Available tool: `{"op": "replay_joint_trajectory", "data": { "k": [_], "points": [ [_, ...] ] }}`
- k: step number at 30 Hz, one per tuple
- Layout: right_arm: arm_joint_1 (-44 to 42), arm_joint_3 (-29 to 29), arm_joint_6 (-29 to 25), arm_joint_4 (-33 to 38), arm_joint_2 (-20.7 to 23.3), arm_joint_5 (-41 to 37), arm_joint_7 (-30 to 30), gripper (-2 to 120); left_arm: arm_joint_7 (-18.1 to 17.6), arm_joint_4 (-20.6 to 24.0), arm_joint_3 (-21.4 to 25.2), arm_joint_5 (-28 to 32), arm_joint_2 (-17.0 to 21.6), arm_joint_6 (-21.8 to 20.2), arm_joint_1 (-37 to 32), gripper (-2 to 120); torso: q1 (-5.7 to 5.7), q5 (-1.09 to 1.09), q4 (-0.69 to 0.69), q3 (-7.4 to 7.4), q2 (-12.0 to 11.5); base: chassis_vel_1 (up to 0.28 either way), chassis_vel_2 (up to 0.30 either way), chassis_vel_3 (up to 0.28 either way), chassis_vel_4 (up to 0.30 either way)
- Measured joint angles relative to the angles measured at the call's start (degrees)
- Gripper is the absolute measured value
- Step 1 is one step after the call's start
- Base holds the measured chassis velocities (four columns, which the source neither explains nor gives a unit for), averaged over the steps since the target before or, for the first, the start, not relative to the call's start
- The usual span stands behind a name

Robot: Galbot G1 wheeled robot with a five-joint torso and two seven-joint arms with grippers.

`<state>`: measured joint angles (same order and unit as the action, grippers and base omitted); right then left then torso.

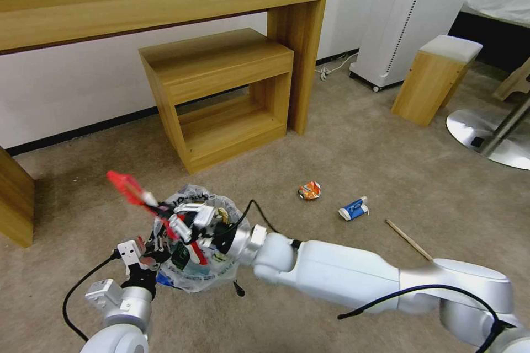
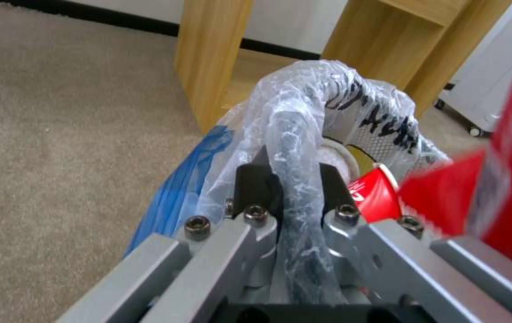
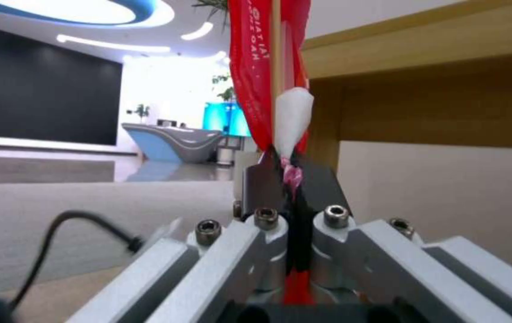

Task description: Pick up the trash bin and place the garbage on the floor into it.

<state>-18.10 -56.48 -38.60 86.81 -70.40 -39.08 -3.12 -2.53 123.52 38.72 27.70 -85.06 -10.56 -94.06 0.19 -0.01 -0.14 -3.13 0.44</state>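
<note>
Metal fingers [image 3: 291, 188] pinch crinkly red packet [image 3: 250, 72].

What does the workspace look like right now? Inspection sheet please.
Surface: beige short-pile carpet.
Job's things: small round whitish-grey mesh trash bin with clear printed liner, held off the floor; long red packet above it.
Clutter: crumpled orange snack wrapper, blue-white carton, wooden stick on the carpet.
Grippers: left gripper shut on the bin's rim; right gripper shut on the packet's end.
Cables: black cable looping at right wrist.
Surroundings: wooden desk, wooden stool.
</note>
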Motion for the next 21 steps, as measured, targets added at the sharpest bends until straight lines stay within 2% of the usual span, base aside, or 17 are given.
{"op": "replay_joint_trajectory", "data": {
  "k": [10,21],
  "points": [
    [-2.8,-0.96,-0.26,1.2,3.49,0.43,-0.81,0,-0.22,0.22,0.19,0.34,-0.05,0.0,0.25,3,0.0,0.01,-0.01,0.0,0.0,0.0,0.0,0.0,0.0],
    [-4.66,-0.18,-0.81,0.44,5.09,2.61,-1.14,0,-0.29,0.73,0.19,0.78,-0.25,0.0,-0.09,3,-0.01,0.01,0.0,0.0,0.0,0.0,0.0,0.0,0.0]
  ]
}}
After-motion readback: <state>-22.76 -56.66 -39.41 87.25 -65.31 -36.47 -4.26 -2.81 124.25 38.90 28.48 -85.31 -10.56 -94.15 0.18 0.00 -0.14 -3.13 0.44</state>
